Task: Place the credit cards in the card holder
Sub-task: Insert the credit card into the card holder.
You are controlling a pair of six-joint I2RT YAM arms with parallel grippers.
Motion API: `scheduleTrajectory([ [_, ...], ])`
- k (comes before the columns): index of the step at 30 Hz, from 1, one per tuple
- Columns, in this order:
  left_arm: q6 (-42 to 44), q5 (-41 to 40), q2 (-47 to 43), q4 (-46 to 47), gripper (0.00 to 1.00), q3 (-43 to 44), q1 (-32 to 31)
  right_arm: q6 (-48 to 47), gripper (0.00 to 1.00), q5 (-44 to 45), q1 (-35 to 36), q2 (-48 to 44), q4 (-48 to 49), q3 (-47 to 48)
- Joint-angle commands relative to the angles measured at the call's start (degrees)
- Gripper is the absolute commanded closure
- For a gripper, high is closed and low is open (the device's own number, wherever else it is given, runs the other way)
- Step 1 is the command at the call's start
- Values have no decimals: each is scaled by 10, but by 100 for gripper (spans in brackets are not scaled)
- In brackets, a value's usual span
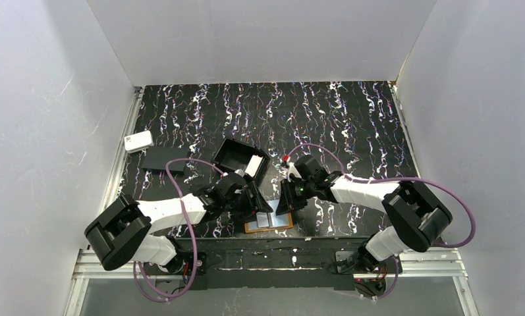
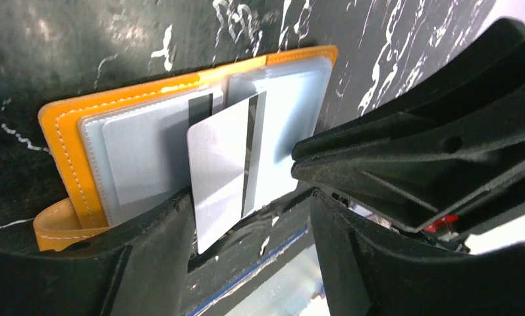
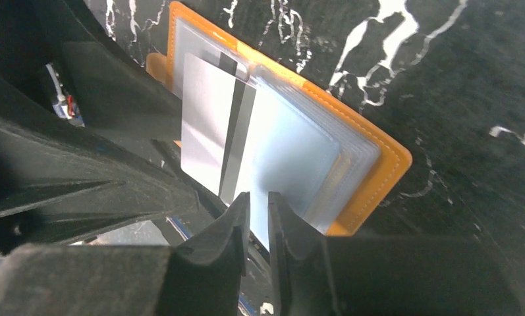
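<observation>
The orange-tan card holder [image 1: 267, 228] lies open near the table's front edge, its clear pockets facing up [image 2: 62, 118] [image 3: 378, 171]. A silver credit card [image 2: 220, 164] with a dark stripe stands tilted at the holder's middle fold and leans on my left finger; it also shows in the right wrist view [image 3: 203, 125]. My left gripper [image 2: 246, 204] [image 1: 258, 204] is open wide around the card without clamping it. My right gripper [image 3: 259, 201] [image 1: 287, 203] is nearly shut, its fingertips at the near edge of a clear pocket leaf.
A black open box tray [image 1: 236, 155] with a pale thing [image 1: 253, 164] inside stands behind the grippers. A flat black rectangle [image 1: 164, 159] and a white rounded box [image 1: 138, 141] lie at the left. White walls surround the table.
</observation>
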Motion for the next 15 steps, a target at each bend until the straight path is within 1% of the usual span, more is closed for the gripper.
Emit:
scheduleTrajectory([
  [1, 31, -75, 22, -128, 38, 54, -15, -32, 74, 51, -13, -40, -85, 17],
  [2, 36, -73, 28, -129, 38, 59, -16, -36, 73, 55, -16, -47, -98, 20],
  [4, 45, -76, 38, -139, 31, 71, -19, -41, 71, 60, -22, -61, -115, 22],
  [5, 50, -78, 41, -142, 29, 77, -22, -42, 69, 65, -25, -68, -122, 22],
  [9, 72, -70, 57, -147, 29, 96, -26, -56, 63, 71, -41, -76, -136, 20],
  [12, 94, -70, 67, -148, 29, 110, -31, -64, 63, 65, -44, -59, -128, 24],
  [15, 129, -44, 88, -142, 28, 127, -32, -69, 63, 59, -44, -41, -110, 22],
])
